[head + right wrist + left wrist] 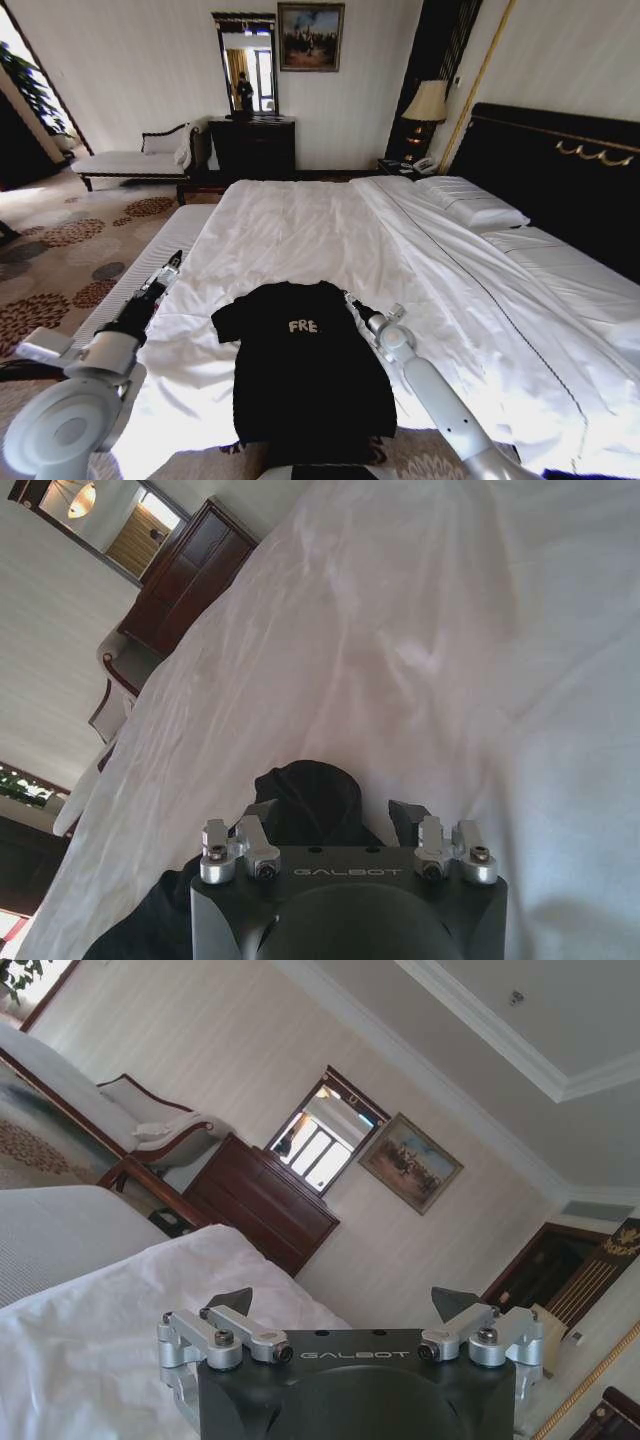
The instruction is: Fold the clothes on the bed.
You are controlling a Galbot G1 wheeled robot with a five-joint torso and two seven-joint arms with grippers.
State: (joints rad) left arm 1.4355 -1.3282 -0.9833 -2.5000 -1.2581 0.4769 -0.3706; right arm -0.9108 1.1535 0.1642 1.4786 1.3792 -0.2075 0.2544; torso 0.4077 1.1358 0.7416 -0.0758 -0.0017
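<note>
The clothes are one black T-shirt (305, 370) with white "FRE" lettering, lying flat and front-up at the near edge of the bed (300, 230), its hem hanging over the edge. My right gripper (350, 298) is low at the shirt's right shoulder. In the right wrist view that gripper (335, 813) is open, with a bunched bit of black cloth (310, 798) lying between and just past its fingertips. My left gripper (172, 265) hovers left of the shirt over the duvet's edge, apart from the cloth. The left wrist view shows it (345, 1302) wide open and empty.
White pillows (470, 205) and a dark headboard (560, 170) lie at the right. A grey padded bench (170, 240) runs along the bed's left side. A pale chaise (130, 160), a dark dresser (252, 148) and a lamp (425, 105) stand by the far wall, with patterned carpet (60, 250) at left.
</note>
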